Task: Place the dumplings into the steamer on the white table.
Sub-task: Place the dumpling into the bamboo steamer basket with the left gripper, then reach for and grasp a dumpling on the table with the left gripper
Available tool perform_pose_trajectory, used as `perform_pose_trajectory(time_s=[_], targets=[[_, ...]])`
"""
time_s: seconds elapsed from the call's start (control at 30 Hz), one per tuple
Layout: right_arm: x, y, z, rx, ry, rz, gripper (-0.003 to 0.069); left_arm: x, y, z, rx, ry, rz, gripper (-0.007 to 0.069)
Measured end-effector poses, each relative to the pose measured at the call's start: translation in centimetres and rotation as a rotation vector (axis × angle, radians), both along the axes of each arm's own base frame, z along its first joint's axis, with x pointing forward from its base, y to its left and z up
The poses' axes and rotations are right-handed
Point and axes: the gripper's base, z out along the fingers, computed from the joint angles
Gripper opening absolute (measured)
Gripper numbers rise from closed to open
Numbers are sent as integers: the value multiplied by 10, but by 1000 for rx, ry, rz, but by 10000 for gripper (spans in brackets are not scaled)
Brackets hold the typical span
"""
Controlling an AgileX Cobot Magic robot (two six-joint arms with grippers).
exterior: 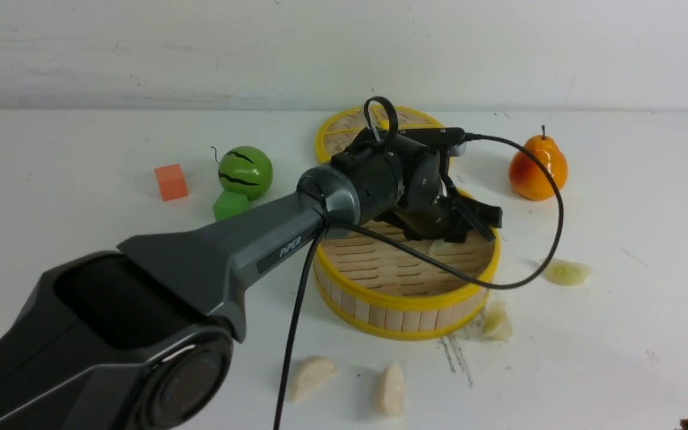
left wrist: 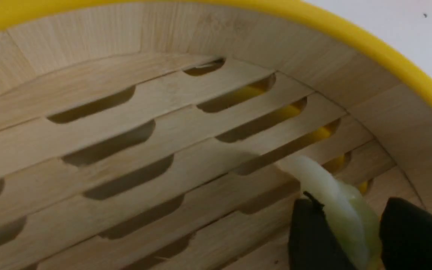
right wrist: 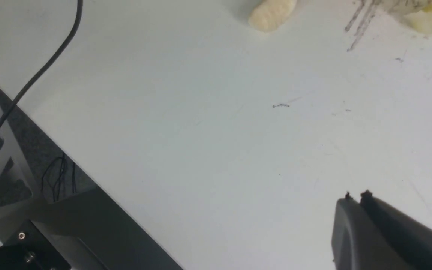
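The steamer (exterior: 404, 301) stands mid-table on the white table (exterior: 619, 358). My left gripper (exterior: 457, 236) reaches down inside it. In the left wrist view a pale green dumpling (left wrist: 313, 174) sits between the black fingers, its tip on the slatted floor (left wrist: 144, 150). The left gripper (left wrist: 351, 198) is open, the dumpling leaning on one finger with a thin gap at the other. Two green dumplings (exterior: 566, 272) (exterior: 496, 322) lie right of the steamer. Two cream ones (exterior: 311, 376) (exterior: 390, 389) lie in front. My right gripper (right wrist: 356, 195) is shut and empty above bare table.
The yellow-rimmed lid (exterior: 338, 128) lies behind the steamer. A pear (exterior: 538, 167) stands at the back right. A toy watermelon (exterior: 245, 172), a green block (exterior: 230, 205) and an orange cube (exterior: 171, 182) are at the left. A black cable (exterior: 535, 263) loops over the steamer's right side.
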Motion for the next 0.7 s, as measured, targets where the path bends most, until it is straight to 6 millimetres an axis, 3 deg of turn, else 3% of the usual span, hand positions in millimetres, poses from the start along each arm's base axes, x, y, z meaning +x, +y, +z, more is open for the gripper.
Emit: perform_pose_trajectory(time_s=[0.1,0.2,0.23,0.27,0.3,0.4,0.5,0.7], targets=[[0,0,0,-1,3,-8,26,-1,1,3,14,5,1,383],[0,0,0,1,3,-11,30,-6,6,24,37,33,3,486],[1,0,0,2,-4,-14,30,-11,10,49,38,36,5,523],[1,0,0,2,-4,-14,30,-12,10,50,42,40,5,527],[2,0,1,5,-16,-20,30,-20,17,82,44,38,3,554],[4,0,2,11,-39,-31,30,-41,34,142,72,20,-32,570],[6,0,3,18,-60,-41,32,-63,51,181,118,15,-78,569],[9,0,5,30,-94,-58,34,-94,72,226,100,-26,-136,540]])
